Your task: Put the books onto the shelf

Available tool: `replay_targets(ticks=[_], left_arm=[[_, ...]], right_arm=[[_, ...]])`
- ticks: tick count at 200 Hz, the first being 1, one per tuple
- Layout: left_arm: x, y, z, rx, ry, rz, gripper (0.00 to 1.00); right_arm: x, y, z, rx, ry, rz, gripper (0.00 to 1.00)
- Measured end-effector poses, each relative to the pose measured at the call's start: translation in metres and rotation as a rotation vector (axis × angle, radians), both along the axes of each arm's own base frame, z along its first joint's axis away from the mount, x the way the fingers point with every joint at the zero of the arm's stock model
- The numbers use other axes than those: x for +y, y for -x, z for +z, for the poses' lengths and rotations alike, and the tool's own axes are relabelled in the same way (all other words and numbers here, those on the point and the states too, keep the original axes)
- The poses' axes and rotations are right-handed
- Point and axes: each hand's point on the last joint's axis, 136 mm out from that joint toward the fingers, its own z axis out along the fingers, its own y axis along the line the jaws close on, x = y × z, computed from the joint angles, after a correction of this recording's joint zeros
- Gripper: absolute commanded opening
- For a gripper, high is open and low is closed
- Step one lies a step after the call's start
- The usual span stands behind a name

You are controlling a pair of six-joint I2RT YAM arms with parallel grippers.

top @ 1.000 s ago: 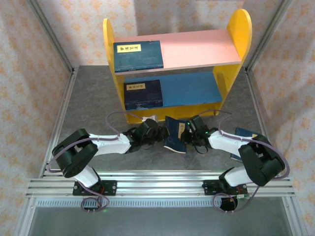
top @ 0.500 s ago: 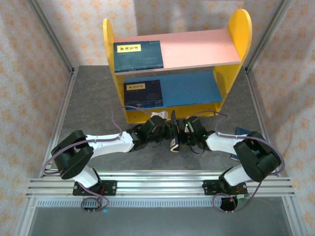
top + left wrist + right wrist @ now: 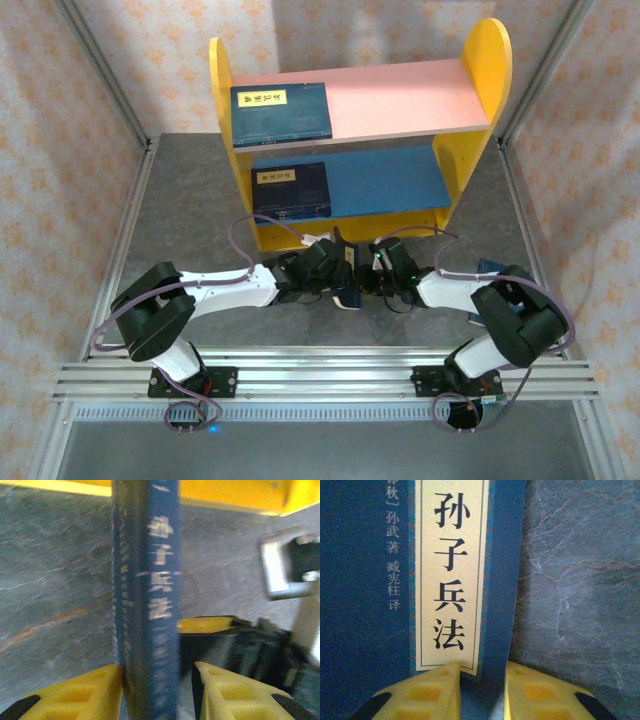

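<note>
Left gripper (image 3: 156, 672) straddles the upright book (image 3: 159, 595) at its spine: one pad (image 3: 90, 690) touching, small gap at the other, so loose, not clamped. Right gripper (image 3: 482, 675) pinches the same book's cover edge, one finger (image 3: 425, 690) over the yellow label (image 3: 451, 575). Book stands on edge between both arms over the table (image 3: 190, 230), just in front of the shelf (image 3: 487, 60) base. Second book (image 3: 281, 111) lies flat at the left end of the pink board (image 3: 400, 100), third book (image 3: 291, 190) likewise on the blue board (image 3: 390, 180). Fourth book (image 3: 492, 268) lies on the table, partly behind the right arm (image 3: 520, 320).
</note>
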Motion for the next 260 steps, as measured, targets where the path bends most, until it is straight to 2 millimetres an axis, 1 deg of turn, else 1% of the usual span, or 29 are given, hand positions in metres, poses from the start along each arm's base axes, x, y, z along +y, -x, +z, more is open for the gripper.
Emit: replay_targets(ticks=[20, 81, 125, 139, 156, 174, 184, 195, 208, 214, 218, 221, 235, 239, 243, 244, 249, 250, 252, 260], left_arm=[[0.008, 0.003, -0.008, 0.022, -0.042, 0.007, 0.33], [0.017, 0.009, -0.016, 0.036, -0.103, -0.013, 0.26], [0.022, 0.013, -0.017, 0.036, -0.137, -0.04, 0.15], [0.021, 0.013, -0.016, 0.032, -0.14, -0.049, 0.1], [0.02, 0.013, -0.01, 0.017, -0.135, -0.067, 0.04], [0.02, 0.013, 0.001, -0.009, -0.133, -0.09, 0.03], [0.02, 0.014, 0.012, -0.034, -0.131, -0.112, 0.03], [0.023, 0.016, 0.027, -0.066, -0.133, -0.14, 0.03], [0.026, 0.019, 0.05, -0.108, -0.131, -0.18, 0.02], [0.027, 0.021, 0.063, -0.13, -0.127, -0.2, 0.02], [0.028, 0.024, 0.076, -0.151, -0.119, -0.22, 0.02], [0.028, 0.025, 0.082, -0.16, -0.115, -0.229, 0.02], [0.03, 0.032, 0.128, -0.232, -0.08, -0.289, 0.02], [0.031, 0.035, 0.145, -0.263, -0.068, -0.307, 0.02], [0.031, 0.036, 0.157, -0.282, -0.059, -0.318, 0.02], [0.032, 0.037, 0.164, -0.295, -0.054, -0.324, 0.02], [0.033, 0.04, 0.182, -0.327, -0.042, -0.339, 0.02], [0.033, 0.041, 0.188, -0.338, -0.037, -0.343, 0.02], [0.034, 0.042, 0.195, -0.351, -0.034, -0.347, 0.02], [0.037, 0.048, 0.229, -0.416, -0.01, -0.368, 0.01]], right_arm=[[0.001, 0.001, 0.0, 0.0, -0.001, 0.004, 0.25], [0.002, 0.004, 0.001, -0.006, 0.007, 0.024, 0.26], [0.002, 0.016, 0.001, 0.012, 0.025, 0.05, 0.27], [0.0, 0.019, 0.001, 0.016, 0.031, 0.055, 0.27], [-0.001, 0.022, 0.002, 0.02, 0.037, 0.06, 0.32], [-0.005, 0.027, 0.004, 0.024, 0.051, 0.066, 0.42], [-0.009, 0.029, 0.009, 0.023, 0.058, 0.058, 0.46], [-0.016, 0.028, 0.02, 0.003, 0.062, 0.047, 0.5], [-0.027, 0.022, 0.043, -0.042, 0.063, 0.013, 0.55], [-0.032, 0.018, 0.058, -0.072, 0.06, -0.006, 0.56], [-0.035, 0.015, 0.068, -0.093, 0.056, -0.019, 0.57], [-0.038, 0.012, 0.076, -0.112, 0.057, -0.029, 0.57], [-0.05, -0.001, 0.125, -0.221, 0.045, -0.079, 0.6], [-0.053, -0.004, 0.141, -0.259, 0.038, -0.095, 0.6], [-0.055, -0.006, 0.155, -0.29, 0.031, -0.104, 0.6], [-0.056, -0.007, 0.16, -0.303, 0.028, -0.109, 0.6], [-0.059, -0.009, 0.175, -0.336, 0.023, -0.12, 0.6], [-0.06, -0.009, 0.18, -0.347, 0.02, -0.123, 0.6], [-0.062, -0.009, 0.187, -0.362, 0.017, -0.129, 0.6], [-0.066, -0.01, 0.209, -0.409, 0.01, -0.142, 0.6]])
